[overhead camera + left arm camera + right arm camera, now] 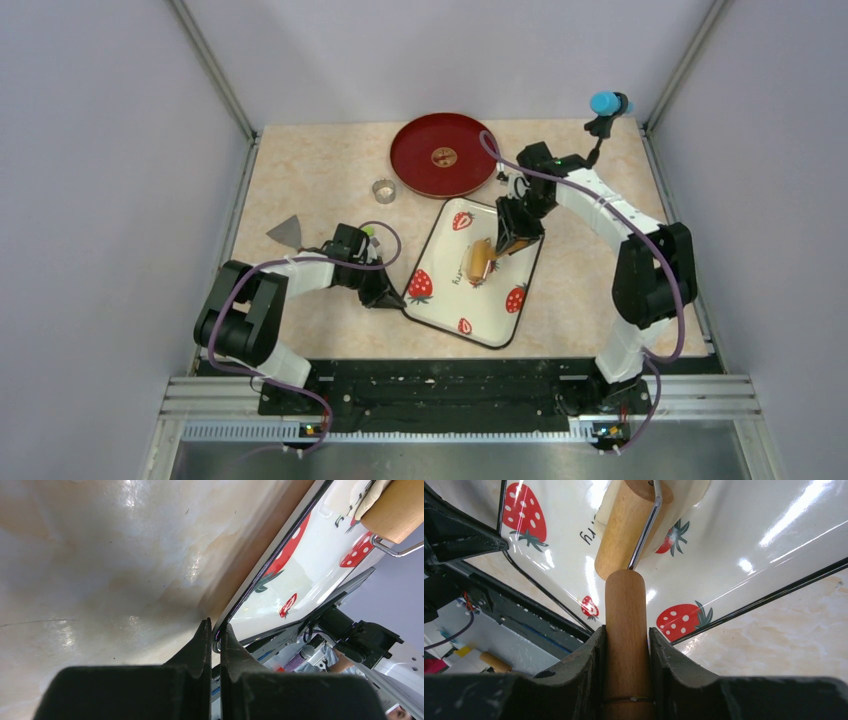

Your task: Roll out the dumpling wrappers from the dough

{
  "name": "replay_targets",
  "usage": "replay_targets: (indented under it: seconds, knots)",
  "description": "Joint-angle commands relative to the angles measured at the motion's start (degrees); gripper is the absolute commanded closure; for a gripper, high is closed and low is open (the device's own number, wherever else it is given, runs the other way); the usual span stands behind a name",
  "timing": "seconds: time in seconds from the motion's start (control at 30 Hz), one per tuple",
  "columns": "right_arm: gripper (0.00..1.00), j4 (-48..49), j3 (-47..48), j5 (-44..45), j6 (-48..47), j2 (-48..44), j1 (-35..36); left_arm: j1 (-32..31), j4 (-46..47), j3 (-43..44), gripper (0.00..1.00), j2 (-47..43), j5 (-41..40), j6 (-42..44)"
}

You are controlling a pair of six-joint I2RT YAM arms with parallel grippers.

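The dough (605, 501) is a pale cream sheet on the strawberry tray (440, 300), mostly hidden under the tan wooden roller (482, 258). My right gripper (625, 632) is shut on the roller's wooden handle (624, 605), and a wire bracket joins it to the drum (624, 530) lying on the dough. My left gripper (215, 626) is shut on the tray's black rim (260, 580) at its near left corner. In the left wrist view the dough (367, 497) shows beside the roller (395, 510). No dumpling wrappers are in view.
A red round plate (443, 155) sits at the back, just beyond the tray. A small metal ring (383, 188) and a grey triangular scraper (286, 231) lie on the left of the table. A blue-tipped stand (607, 102) is at the back right corner.
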Motion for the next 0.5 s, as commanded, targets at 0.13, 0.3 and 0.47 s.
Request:
replay_targets:
  seconds: [0.13,0.3,0.47]
  knots:
    - [1.0,3.6,-5.9,8.2,-1.2,4.6,0.2,0.0,-1.8,-0.2,1.0,1.1,-7.0,-1.7]
    - [1.0,3.6,-8.5,11.6,-1.1,6.2,0.3,0.0,-1.9,-0.2,1.0,0.9,-7.1,-2.0]
    - [1.0,3.5,-11.4,12.8,-0.6,7.8,0.2,0.0,-1.7,-0.2,1.0,0.9,-7.0,-2.2]
